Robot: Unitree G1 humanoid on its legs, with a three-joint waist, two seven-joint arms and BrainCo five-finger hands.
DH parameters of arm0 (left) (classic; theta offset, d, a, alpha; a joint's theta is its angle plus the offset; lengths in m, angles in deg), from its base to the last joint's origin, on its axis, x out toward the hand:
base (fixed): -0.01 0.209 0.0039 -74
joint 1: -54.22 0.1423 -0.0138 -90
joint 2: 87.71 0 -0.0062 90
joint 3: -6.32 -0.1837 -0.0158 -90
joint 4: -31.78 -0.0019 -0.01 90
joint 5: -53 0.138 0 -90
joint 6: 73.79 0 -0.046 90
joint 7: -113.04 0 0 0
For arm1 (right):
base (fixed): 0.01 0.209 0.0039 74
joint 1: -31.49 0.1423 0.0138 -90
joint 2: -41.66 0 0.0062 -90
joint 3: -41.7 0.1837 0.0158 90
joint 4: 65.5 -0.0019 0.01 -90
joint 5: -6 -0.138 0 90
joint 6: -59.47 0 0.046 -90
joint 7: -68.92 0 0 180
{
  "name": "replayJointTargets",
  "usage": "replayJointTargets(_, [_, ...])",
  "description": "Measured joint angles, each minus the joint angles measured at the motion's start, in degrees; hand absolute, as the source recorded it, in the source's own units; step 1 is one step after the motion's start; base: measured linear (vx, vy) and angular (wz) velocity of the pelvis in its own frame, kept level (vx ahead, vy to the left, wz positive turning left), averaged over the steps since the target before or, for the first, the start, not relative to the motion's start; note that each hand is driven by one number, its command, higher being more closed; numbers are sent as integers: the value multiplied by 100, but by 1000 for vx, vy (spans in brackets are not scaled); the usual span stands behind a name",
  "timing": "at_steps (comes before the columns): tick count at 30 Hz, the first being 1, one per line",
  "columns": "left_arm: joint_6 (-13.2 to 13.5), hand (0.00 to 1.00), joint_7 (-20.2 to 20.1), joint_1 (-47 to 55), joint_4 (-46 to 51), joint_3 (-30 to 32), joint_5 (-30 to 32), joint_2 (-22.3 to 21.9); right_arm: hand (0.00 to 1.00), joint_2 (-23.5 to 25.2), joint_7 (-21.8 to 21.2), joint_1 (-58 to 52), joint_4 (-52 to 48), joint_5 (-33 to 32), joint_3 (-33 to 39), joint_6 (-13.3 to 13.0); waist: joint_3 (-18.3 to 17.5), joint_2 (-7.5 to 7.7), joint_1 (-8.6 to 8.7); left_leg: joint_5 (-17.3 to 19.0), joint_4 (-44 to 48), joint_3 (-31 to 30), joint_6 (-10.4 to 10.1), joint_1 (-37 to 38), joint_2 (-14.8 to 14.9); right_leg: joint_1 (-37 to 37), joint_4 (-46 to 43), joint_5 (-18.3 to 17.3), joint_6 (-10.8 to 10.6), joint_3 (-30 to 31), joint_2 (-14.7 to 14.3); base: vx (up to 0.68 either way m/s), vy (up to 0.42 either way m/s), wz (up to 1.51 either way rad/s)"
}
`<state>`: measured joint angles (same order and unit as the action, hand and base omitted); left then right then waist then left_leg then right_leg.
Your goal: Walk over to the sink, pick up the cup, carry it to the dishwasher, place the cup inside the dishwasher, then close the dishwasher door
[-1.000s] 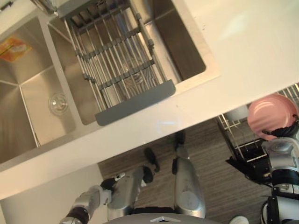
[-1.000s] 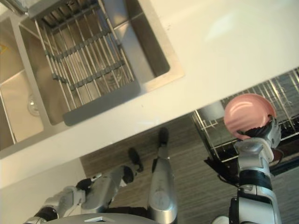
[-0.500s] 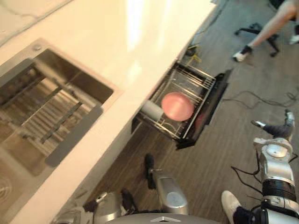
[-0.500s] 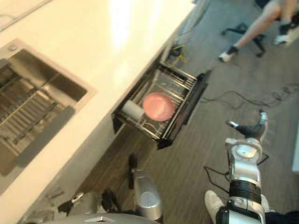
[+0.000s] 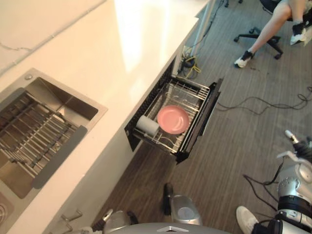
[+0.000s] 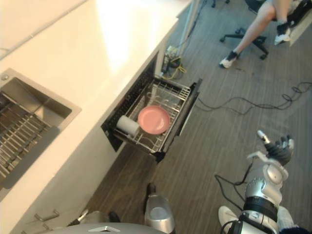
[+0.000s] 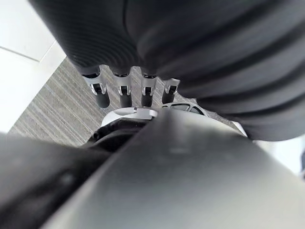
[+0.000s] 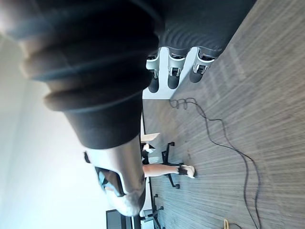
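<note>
Cup (image 5: 173, 119), beside a pink plate, lying in pulled-out dishwasher rack (image 5: 191, 94)

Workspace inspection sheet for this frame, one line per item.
Surface: white counter, nothing seen on it; sink holds a drying rack.
Job's things: white cup lies on its side in the open dishwasher, beside a pink plate; door not yet closed.
Clutter: nothing seen.
Hands: right hand open, empty, over the floor; left hand open, empty.
Cables: yellow tangle at the counter's end; black cable across the floor.
Surroundings: person's legs by an office chair.
</note>
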<state>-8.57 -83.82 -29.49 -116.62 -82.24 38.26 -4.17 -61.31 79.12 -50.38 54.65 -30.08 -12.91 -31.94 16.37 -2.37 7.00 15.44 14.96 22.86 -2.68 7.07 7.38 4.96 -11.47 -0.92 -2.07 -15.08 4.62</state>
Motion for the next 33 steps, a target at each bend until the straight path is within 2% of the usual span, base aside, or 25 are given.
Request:
replayJointTargets(3, [87,0,43,85,-6,27,-215,-68,0,342,-269,-99,-3,-5,5,76,-69,-102,-73,-97,-243,-95,-30,-19,-46,-33,185,85,16,-115,16,-96,-37,19])
replayJointTargets(9, [263,0,176,209,51,95,-548,-158,0,870,-639,-110,2,-5,-548,315,-117,-181,-281,-516,-724,-404,-6,-33,-242,-127,450,272,33,-434,166,-57,-18,28])
replayJointTargets(13, [357,0,191,277,117,100,-715,-169,0,1053,-775,-85,34,-27,-875,426,-135,-211,-400,-674,-842,-598,-9,-23,-311,-201,473,294,24,-638,255,-8,-10,33])
replayJointTargets(19, [562,0,240,409,179,138,-897,-286,0,1311,-812,116,642,-548,-1297,535,-153,-268,-636,-1039,-1200,-1164,24,-95,-523,-305,507,297,-36,-1162,493,-26,-4,51])
replayJointTargets(20, [600,0,241,460,222,138,-931,-290,0,1343,-696,192,777,-691,-1195,426,-138,-273,-670,-1107,-1233,-1261,18,-145,-563,-306,501,308,-51,-1271,549,-11,-1,48])
replayJointTargets(24, [716,0,240,640,325,154,-1040,-348,0,1254,-507,372,988,-950,-1212,276,-100,-294,-719,-1258,-1342,-1512,-7,-252,-657,-305,490,323,-67,-1501,668,-51,2,33])
replayJointTargets(27, [758,0,234,643,327,181,-1057,-378,0,1247,-367,601,1125,-1201,-1214,84,-27,-378,-735,-1316,-1415,-1710,-15,-364,-689,-289,503,309,-96,-1710,725,-106,-8,34])
replayJointTargets(30, [785,0,156,644,340,185,-1107,-451,0,1243,-330,789,1132,-1214,-1263,-177,97,-514,-856,-1364,-1416,-1940,-96,-507,-668,-271,477,264,-21,-1948,734,-87,-38,29])
replayJointTargets(33, [799,0,139,645,368,185,-1106,-551,0,1220,-312,1046,1122,-1278,-1385,-441,235,-678,-861,-1434,-1418,-2151,-201,-643,-643,-244,409,209,49,-2187,752,-54,-56,39])
